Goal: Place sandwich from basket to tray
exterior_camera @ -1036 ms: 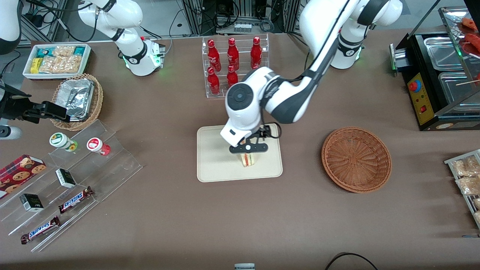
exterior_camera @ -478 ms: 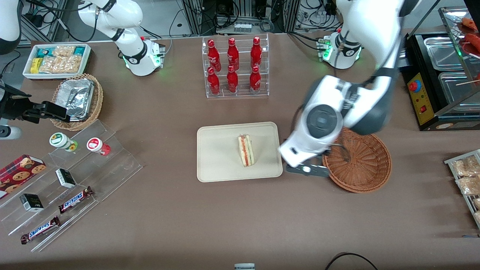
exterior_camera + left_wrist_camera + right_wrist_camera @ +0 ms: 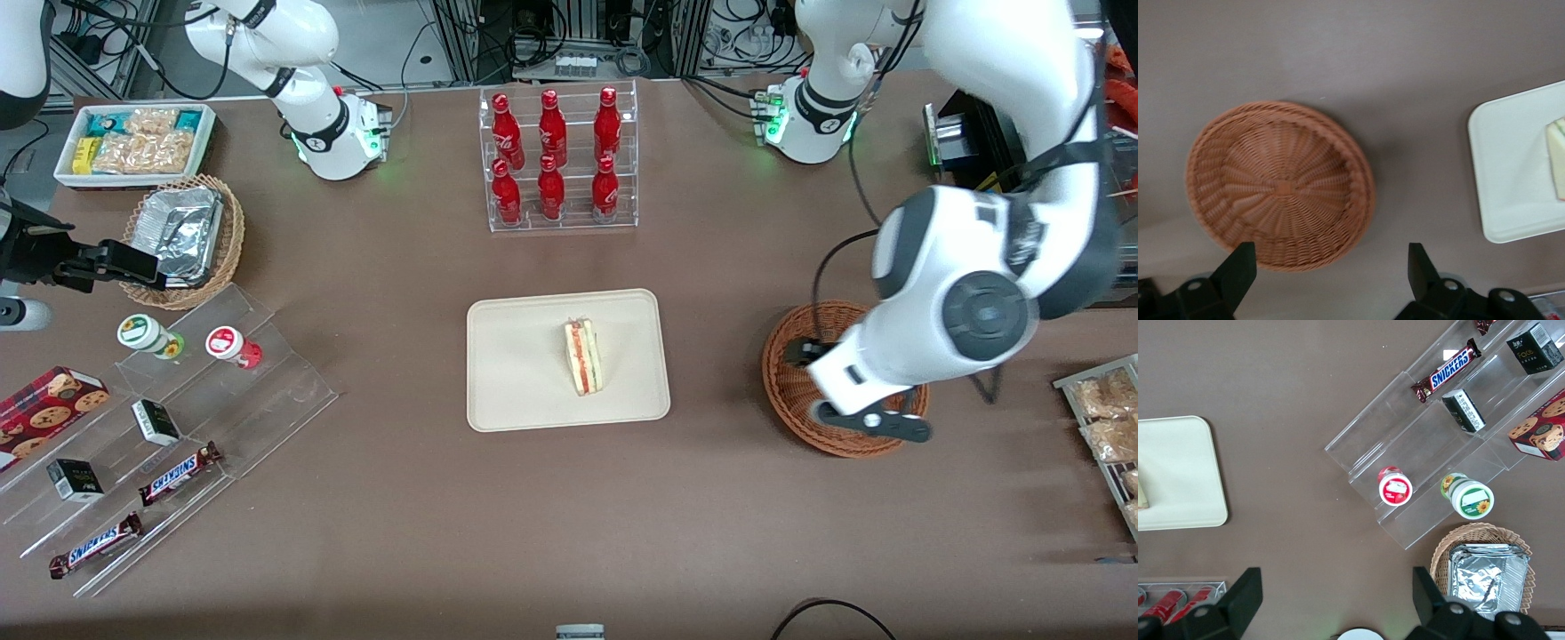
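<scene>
Pale sandwich (image 3: 583,357) lies on tray (image 3: 516,373), long axis toward camera; end effector (image 3: 1331,267) above basket (image 3: 791,373).

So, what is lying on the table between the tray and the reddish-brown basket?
Nothing: in the front view only bare brown table separates the tray from the basket. The sandwich lies on the tray, and the open gripper hangs over the basket.

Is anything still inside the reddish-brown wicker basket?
Nothing shows in the basket: the wrist view sees its whole bare woven floor. From the front, the arm covers part of it. The gripper hangs open above it; the sandwich lies on the tray.
</scene>
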Robot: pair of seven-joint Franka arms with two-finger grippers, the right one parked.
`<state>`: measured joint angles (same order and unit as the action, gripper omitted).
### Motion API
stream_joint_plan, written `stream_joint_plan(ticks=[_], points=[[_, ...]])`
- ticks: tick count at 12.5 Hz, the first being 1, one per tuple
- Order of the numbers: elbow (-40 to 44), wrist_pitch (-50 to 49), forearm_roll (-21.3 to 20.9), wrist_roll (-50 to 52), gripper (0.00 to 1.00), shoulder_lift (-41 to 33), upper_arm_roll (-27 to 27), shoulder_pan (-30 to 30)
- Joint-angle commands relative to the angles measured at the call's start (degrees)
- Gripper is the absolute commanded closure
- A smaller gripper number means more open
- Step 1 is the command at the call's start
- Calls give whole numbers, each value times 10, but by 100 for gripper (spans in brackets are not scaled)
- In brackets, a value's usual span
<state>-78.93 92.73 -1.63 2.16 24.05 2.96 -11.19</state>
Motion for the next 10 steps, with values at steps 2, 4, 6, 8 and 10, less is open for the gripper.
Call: stream_joint_plan(ticks=[2, 4, 6, 8, 10], points=[[-61, -25, 4, -14, 0, -83, 6, 47], [-83, -26, 3, -10, 0, -115, 5, 48], [-96, -42, 2, -5, 0, -145, 4, 49], [-95, -56, 2, 4, 0, -159, 4, 48], [-94, -59, 2, 14, 0, -164, 4, 49]])
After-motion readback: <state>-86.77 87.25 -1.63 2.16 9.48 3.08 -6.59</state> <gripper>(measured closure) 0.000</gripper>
